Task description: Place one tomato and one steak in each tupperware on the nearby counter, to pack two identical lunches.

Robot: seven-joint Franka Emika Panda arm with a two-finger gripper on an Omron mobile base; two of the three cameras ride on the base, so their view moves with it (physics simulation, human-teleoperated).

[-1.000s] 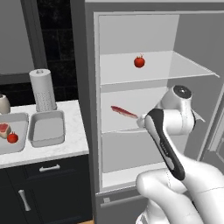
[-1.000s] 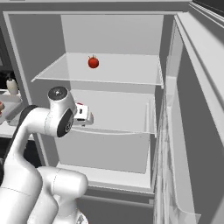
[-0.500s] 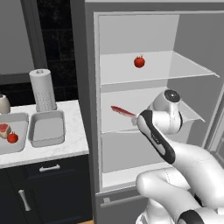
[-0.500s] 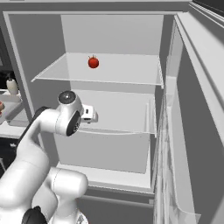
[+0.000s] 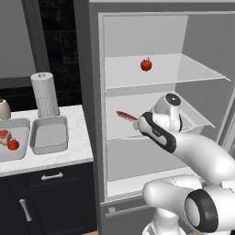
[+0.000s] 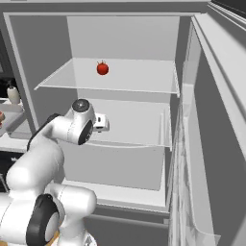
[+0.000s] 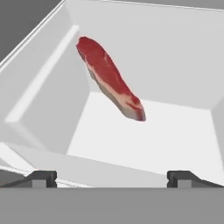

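Steak (image 7: 109,78) lies on the fridge's middle shelf (image 5: 197,120), straight ahead of the open, empty end effector (image 7: 111,178), its long axis running diagonally away toward the left.

I face the open fridge (image 5: 92,92), which stands right of the counter (image 5: 69,153). A tomato (image 5: 146,64) sits on its upper shelf (image 5: 183,73). The steak (image 7: 110,78) lies on the shelf below, ahead of my gripper (image 7: 111,177) and toward the fridge's left wall. On the counter, two tupperwares lie side by side: the right one (image 5: 48,134) nearer the fridge, the left one (image 5: 18,149) holding a steak (image 5: 4,136) and a tomato (image 5: 13,144). A paper roll (image 5: 44,94) stands behind them.
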